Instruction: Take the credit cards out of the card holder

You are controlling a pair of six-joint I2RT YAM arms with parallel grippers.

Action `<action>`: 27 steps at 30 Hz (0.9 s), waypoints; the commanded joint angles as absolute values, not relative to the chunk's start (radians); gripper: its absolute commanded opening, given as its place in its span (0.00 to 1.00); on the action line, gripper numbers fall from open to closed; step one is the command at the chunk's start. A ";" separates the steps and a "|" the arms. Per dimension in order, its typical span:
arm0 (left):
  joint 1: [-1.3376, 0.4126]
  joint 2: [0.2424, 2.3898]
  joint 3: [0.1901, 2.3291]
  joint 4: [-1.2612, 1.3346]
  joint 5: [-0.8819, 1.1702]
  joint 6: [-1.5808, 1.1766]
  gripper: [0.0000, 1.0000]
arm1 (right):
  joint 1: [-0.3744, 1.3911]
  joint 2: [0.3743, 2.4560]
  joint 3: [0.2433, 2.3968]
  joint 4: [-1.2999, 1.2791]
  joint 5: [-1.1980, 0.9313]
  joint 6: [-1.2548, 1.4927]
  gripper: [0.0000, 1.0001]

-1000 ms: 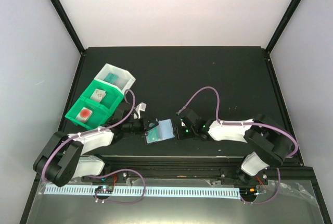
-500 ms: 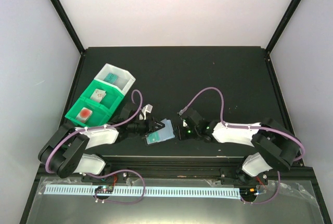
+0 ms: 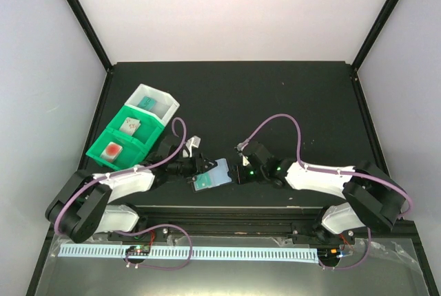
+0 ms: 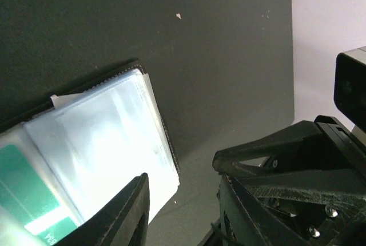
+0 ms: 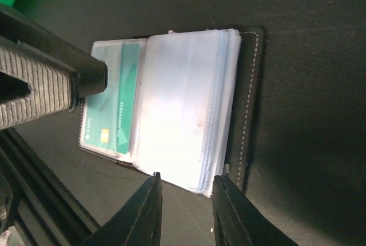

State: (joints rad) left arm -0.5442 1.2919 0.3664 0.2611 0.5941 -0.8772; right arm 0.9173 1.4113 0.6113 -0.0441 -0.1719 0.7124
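Observation:
The card holder (image 3: 218, 171) lies open on the black table between my two grippers, its clear plastic pockets (image 5: 183, 114) facing up. A teal credit card (image 5: 111, 106) sits inside one pocket, on the side toward my left arm. My left gripper (image 3: 198, 166) is open at the holder's left edge. One of its fingers (image 4: 128, 211) lies over the clear pages, and nothing is between the fingers. My right gripper (image 5: 186, 214) is open just short of the stacked pockets' near edge, with only bare table between its fingers.
A green bin (image 3: 103, 139) at the left holds a card with a red mark (image 3: 112, 150) and a pale card (image 3: 129, 125). A white bin (image 3: 164, 102) behind it holds a teal card (image 3: 148, 102). The table's raised front rail (image 3: 220, 208) runs just below the holder.
My left gripper has gone from shut to open beside the holder. My right gripper has risen a little by the holder's edge. The holder has shifted only slightly.

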 commanded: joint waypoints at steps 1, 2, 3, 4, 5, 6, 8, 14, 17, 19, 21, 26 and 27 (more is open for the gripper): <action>-0.531 1.223 0.424 0.099 0.503 -0.803 0.37 | 0.913 1.422 0.648 0.013 -0.236 0.711 0.27; -0.525 1.212 0.424 0.072 0.489 -0.796 0.37 | 0.915 1.432 0.658 0.018 -0.247 0.713 0.26; -0.517 1.201 0.421 0.045 0.476 -0.792 0.36 | 0.918 1.443 0.668 0.022 -0.258 0.713 0.26; -0.510 1.188 0.417 0.022 0.466 -0.787 0.36 | 0.920 1.460 0.680 0.024 -0.267 0.713 0.25; -0.503 1.176 0.414 0.002 0.454 -0.784 0.35 | 0.922 1.474 0.695 0.028 -0.277 0.711 0.25; -0.495 1.167 0.410 -0.018 0.442 -0.780 0.35 | 0.925 1.487 0.705 0.032 -0.286 0.713 0.24; -0.482 1.151 0.398 -0.056 0.419 -0.775 0.34 | 0.932 1.511 0.726 0.047 -0.300 0.713 0.24; -0.438 1.120 0.343 -0.109 0.379 -0.765 0.30 | 0.942 1.594 0.783 0.067 -0.329 0.713 0.24; -0.421 1.114 0.327 -0.120 0.375 -0.756 0.29 | 0.943 1.638 0.811 0.072 -0.340 0.711 0.23; -0.416 1.111 0.322 -0.130 0.370 -0.747 0.29 | 0.943 1.668 0.825 0.082 -0.356 0.713 0.23; -0.412 1.107 0.318 -0.138 0.364 -0.739 0.28 | 0.946 1.698 0.835 0.090 -0.366 0.716 0.23; -0.408 1.114 0.299 -0.119 0.374 -0.717 0.24 | 0.948 1.743 0.848 0.101 -0.383 0.721 0.24; -0.408 1.117 0.295 -0.110 0.378 -0.713 0.23 | 0.948 1.748 0.848 0.100 -0.383 0.721 0.24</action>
State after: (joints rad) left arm -0.4149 1.1233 0.3107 -0.1173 0.3824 -0.7506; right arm 0.9421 1.7279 0.8230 0.0719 -0.3599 0.7162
